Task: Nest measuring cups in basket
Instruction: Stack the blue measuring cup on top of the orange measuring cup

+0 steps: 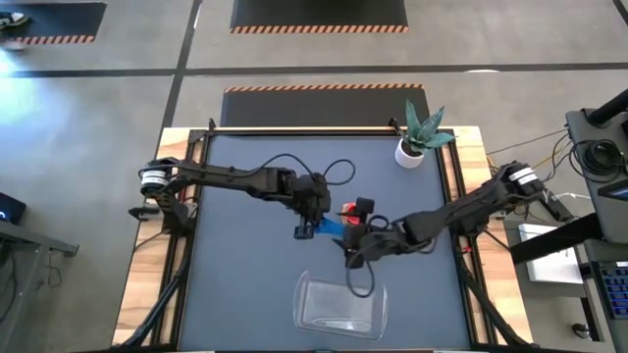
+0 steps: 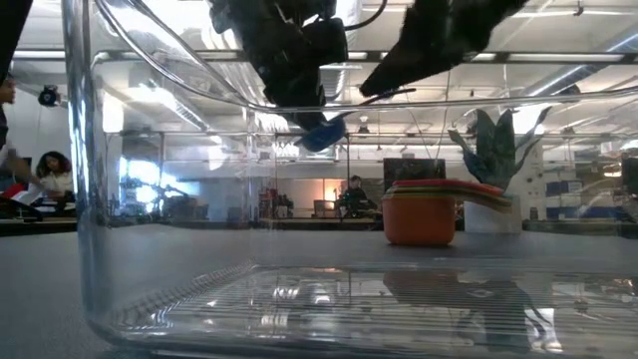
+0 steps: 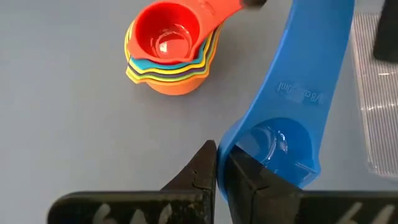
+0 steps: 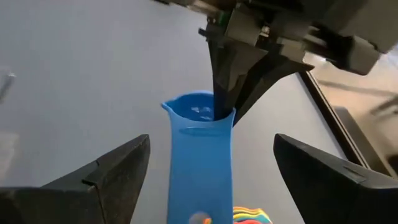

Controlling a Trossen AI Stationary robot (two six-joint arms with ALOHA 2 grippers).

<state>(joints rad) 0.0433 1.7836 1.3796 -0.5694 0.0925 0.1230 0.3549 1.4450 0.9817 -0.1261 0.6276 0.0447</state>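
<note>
Pinching the rim of the blue cup, the left gripper is clamped tight on the bowl wall, one finger inside and one outside, so the cup is hanging up off the desk with its handle sticking out toward the other arm. Looks like that's the whole point of the hold: it's offering the handle. The right gripper is sitting with its fingers spread wide on either side of that handle, not touching it, so I'm guessing this is a hand-over about to happen or just let go, can't say which.

Just beside them the rest of the measuring cups are already stacked on the desk, red on top, orange at the bottom, not in anything. The basket is sitting nearer the front edge, and from above I'm not seeing any cups in it.

Only other thing around is a potted plant at the back corner, well apart. Nothing's really blocking the way to the basket except the two arms crowding each other.
</note>
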